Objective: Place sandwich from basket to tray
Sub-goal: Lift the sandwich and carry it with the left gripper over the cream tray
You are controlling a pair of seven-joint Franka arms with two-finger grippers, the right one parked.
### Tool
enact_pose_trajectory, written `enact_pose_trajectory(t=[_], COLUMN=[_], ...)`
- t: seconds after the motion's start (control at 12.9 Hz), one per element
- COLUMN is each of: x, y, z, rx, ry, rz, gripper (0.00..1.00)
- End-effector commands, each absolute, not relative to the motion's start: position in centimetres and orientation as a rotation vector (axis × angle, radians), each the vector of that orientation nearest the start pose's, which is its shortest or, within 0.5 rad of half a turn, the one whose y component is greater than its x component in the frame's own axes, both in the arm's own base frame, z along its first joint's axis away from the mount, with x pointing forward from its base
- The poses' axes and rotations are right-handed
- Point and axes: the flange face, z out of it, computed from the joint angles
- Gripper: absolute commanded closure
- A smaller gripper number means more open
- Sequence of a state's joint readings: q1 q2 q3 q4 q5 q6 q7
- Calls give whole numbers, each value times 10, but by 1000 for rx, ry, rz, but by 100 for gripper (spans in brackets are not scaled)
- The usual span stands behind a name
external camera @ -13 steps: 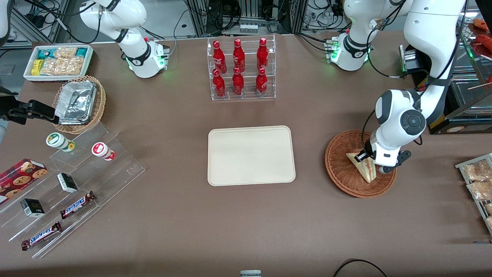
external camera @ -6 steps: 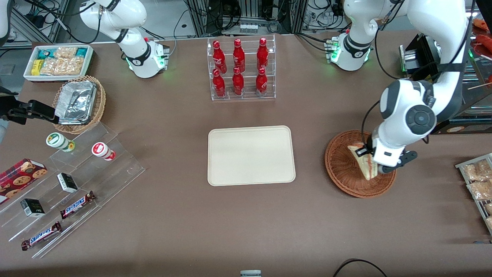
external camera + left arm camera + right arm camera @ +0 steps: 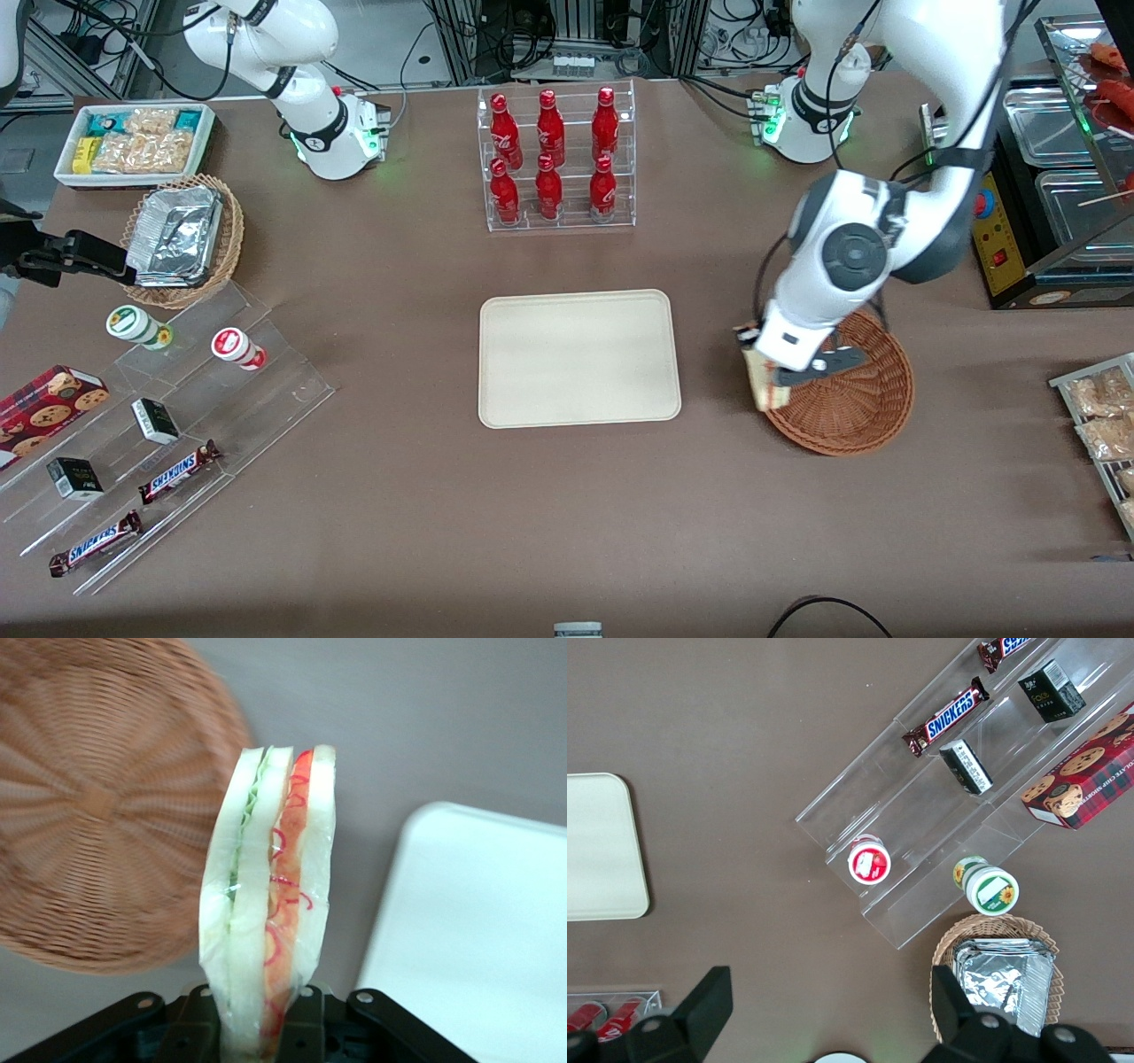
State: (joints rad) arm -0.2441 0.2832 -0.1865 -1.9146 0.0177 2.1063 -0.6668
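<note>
The wrapped sandwich (image 3: 759, 382) (image 3: 266, 895), white bread with pink and green filling, hangs in the air, clamped between the fingers of my gripper (image 3: 769, 379) (image 3: 259, 1028), which is shut on it. It is above the rim of the reddish-brown wicker basket (image 3: 855, 399) (image 3: 97, 815) on the side facing the tray. The basket holds nothing else that I can see. The cream tray (image 3: 578, 357) (image 3: 478, 930) lies flat on the brown table, a short gap away from the sandwich toward the parked arm's end.
A clear rack of red bottles (image 3: 555, 159) stands farther from the front camera than the tray. Toward the working arm's end lie snack packets (image 3: 1099, 408) and a metal warmer (image 3: 1054, 204). A tan basket of foil containers (image 3: 182, 237) and snack shelves (image 3: 159, 416) lie toward the parked arm's end.
My gripper lifted the sandwich out of the basket's middle and carried it over the basket's rim toward the tray. The arm swung with it.
</note>
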Motion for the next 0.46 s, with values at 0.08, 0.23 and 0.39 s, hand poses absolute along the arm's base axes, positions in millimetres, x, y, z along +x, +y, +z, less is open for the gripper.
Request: enact_pose_trajectory(t=[0.08,0.23,0.39], x=[553,546,539], y=[-331,-372,-412], z=[317,312,303], rx=[-3124,-3131,-3129], ry=[-368,-373,-431], rz=[212,207,204], gripper=[100,100,100])
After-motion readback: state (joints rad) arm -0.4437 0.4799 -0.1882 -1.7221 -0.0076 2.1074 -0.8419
